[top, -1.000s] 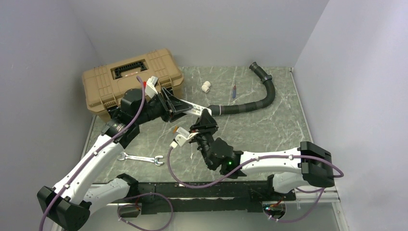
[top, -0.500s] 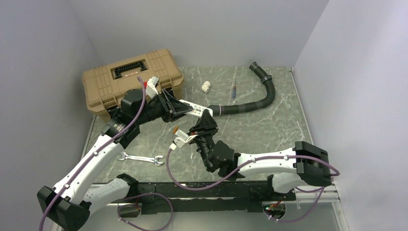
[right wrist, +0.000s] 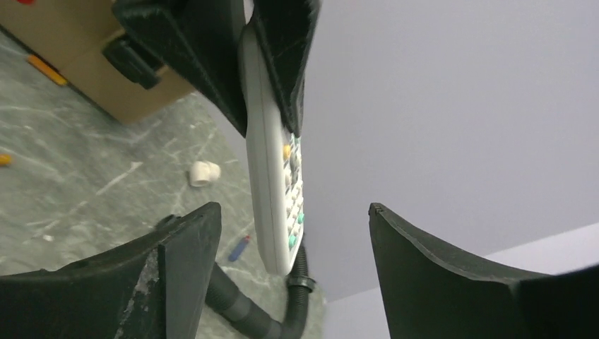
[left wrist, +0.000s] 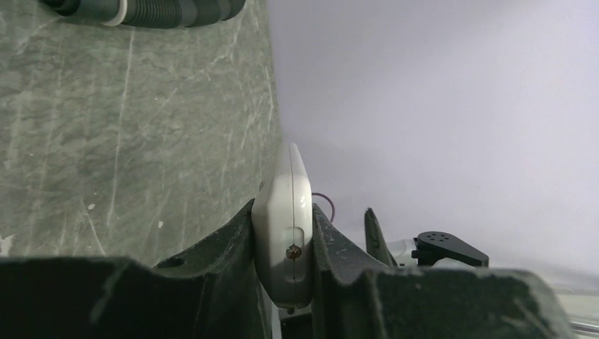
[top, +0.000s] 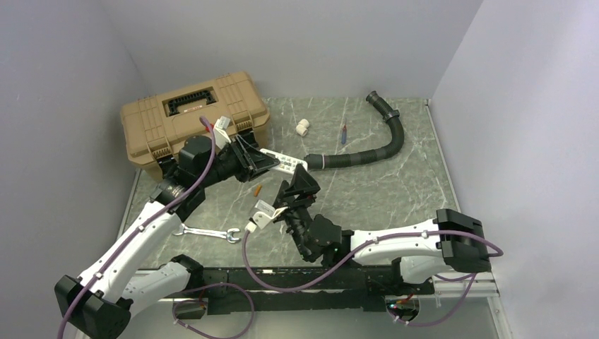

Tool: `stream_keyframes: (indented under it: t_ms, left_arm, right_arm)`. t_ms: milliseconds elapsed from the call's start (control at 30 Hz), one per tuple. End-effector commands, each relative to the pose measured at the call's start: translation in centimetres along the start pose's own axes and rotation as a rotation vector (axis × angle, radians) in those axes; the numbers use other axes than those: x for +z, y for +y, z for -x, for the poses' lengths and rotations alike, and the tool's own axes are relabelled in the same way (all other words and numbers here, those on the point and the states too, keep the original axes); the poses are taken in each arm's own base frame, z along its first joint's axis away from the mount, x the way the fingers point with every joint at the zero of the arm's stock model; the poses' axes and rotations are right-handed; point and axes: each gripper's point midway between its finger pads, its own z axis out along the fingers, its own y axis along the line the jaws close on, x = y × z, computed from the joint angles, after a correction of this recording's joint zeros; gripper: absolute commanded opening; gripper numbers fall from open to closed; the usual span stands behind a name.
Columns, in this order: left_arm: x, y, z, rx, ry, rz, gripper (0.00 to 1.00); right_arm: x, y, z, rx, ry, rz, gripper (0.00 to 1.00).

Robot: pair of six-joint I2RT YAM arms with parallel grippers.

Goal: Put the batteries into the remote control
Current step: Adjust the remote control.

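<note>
My left gripper is shut on the white remote control and holds it above the table by one end, edge-on between the fingers in the left wrist view. In the right wrist view the remote hangs button side to the right. My right gripper is open and empty, just in front of the remote's free end, its jaws wide apart. One small orange battery lies on the table below the remote. Another thin orange piece lies by the case.
A tan tool case stands at the back left. A black corrugated hose curves across the back right. A white pipe fitting and a red-and-blue stick lie at the back. A silver wrench lies near the left arm.
My right gripper has drawn back from the remote toward the near side. My left gripper has shifted slightly left and down with the remote still in it.
</note>
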Motion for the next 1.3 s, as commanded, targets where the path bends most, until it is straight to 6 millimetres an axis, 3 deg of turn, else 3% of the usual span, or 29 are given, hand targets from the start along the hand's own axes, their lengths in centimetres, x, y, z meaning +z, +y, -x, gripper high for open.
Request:
stream_keyframes:
  t_ms: [0,167,300,433,600,733,933,1267]
  left_arm:
    - [0.0,0.1,0.7,0.049,-0.041,-0.005,0.0]
    - [0.2,0.8,1.0,0.103,-0.06,0.012,0.0]
    - [-0.1,1.0,1.0,0.175,-0.051,0.007,0.0]
    - [-0.6,0.6,0.5,0.23,-0.007,-0.037,0.0]
    - [-1.2,-1.2,-0.9,0.309,0.086,-0.154,0.0]
    - [-1.5,-2.1,-2.0,0.35,0.152,-0.22,0.0]
    - [-1.9,-2.3,-2.6,0.382,0.18,-0.248,0.0]
    - [-2.0,-2.0,-2.6,0.4,0.188,-0.23,0.0]
  right_arm:
    - [-0.1,-1.2,2.2,0.208,-0.033,0.059,0.8]
    - [-1.4,-0.7,4.3,0.403,-0.089,0.266,0.86]
    - [-3.3,-2.5,6.3,0.613,-0.171,0.432,0.89]
    - [-5.5,-4.1,6.5,0.735,-0.223,0.614,0.89]
    - [-7.1,-5.9,5.4,0.812,-0.262,0.712,0.89]
    - [-7.1,-6.4,4.4,0.853,-0.253,0.753,0.89]
    - [-6.7,-4.4,3.7,0.859,-0.238,0.838,0.88]
    - [-5.7,-4.9,3.0,0.893,-0.249,0.816,0.89]
